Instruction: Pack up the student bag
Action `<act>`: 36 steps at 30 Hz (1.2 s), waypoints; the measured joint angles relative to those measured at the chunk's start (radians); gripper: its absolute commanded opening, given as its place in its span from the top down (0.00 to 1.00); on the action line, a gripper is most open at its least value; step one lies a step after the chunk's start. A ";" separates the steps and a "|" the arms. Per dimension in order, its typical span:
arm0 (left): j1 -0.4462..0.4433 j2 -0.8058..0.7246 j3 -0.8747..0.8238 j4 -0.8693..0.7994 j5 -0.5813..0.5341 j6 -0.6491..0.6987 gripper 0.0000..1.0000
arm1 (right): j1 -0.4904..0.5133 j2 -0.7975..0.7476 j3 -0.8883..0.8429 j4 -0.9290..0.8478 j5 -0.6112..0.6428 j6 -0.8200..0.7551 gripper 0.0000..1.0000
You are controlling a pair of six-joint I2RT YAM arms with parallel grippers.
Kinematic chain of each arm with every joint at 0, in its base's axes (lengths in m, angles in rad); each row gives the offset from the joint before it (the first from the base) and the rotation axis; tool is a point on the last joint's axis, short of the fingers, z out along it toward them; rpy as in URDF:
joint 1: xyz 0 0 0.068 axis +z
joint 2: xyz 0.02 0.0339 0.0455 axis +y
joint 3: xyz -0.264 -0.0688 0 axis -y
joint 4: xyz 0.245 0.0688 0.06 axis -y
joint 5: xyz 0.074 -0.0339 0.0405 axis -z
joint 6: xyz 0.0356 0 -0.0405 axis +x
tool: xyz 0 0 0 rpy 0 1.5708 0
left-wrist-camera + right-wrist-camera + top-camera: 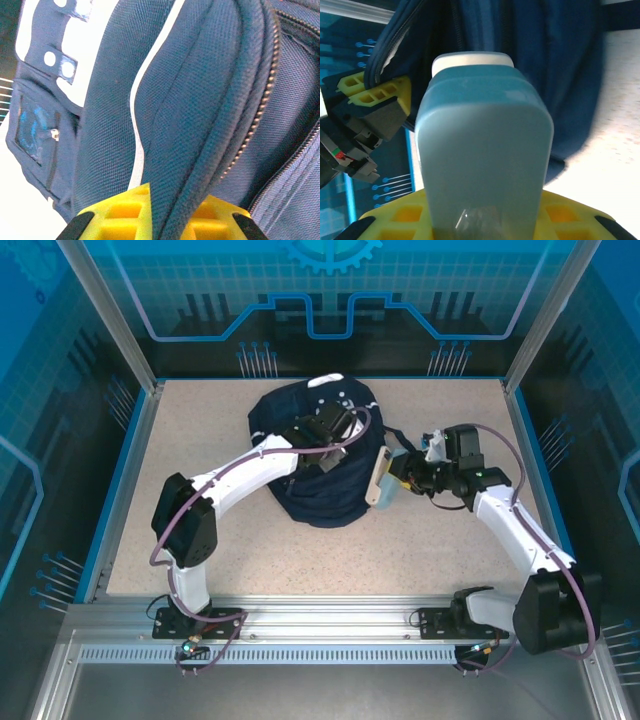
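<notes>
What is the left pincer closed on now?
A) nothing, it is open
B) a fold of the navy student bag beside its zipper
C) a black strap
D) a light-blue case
B: the left wrist view shows the left pincer shut on a ridge of student bag fabric next to the zipper; the light-blue case sits in the right pincer.

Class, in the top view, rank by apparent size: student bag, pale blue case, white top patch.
1. student bag
2. pale blue case, though it is raised nearer the camera
3. white top patch
</notes>
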 measured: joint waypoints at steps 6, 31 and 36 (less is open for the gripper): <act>-0.029 0.000 0.093 -0.085 0.014 -0.079 0.95 | 0.091 0.031 0.002 0.160 0.024 0.125 0.72; -0.046 0.084 0.280 -0.220 0.071 -0.268 0.94 | 0.209 0.319 0.103 0.350 0.236 0.487 0.38; -0.050 0.085 0.284 -0.229 0.078 -0.268 0.94 | 0.209 0.263 0.080 0.290 0.218 0.447 0.45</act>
